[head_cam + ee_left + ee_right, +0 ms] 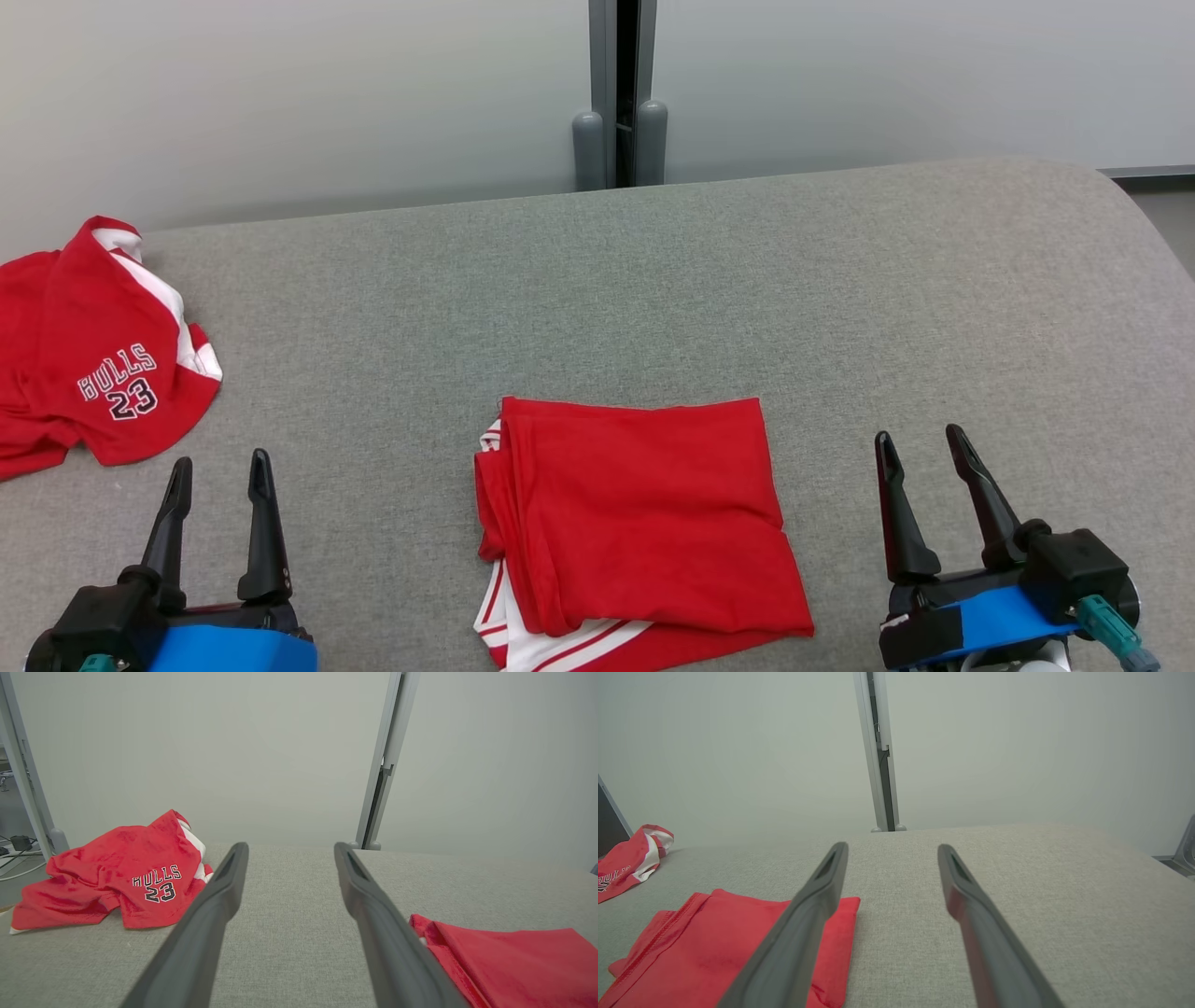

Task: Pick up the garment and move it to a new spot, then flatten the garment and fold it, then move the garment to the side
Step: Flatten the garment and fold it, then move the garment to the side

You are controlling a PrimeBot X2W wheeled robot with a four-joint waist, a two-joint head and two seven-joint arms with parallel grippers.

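Observation:
A red garment (644,523) with white stripes along its edge lies folded into a rough square at the front middle of the grey padded table (653,280). It also shows at the lower right of the left wrist view (514,961) and the lower left of the right wrist view (710,947). My left gripper (220,458) stands open to its left, fingers apart with nothing between them (290,845). My right gripper (919,433) stands open to the garment's right, also empty (892,845). Neither touches the cloth.
A second red garment (93,364), crumpled and printed "BULLS 23", lies at the table's left edge (117,877). A grey post (621,93) stands behind the table against a pale wall. The table's right corner is rounded.

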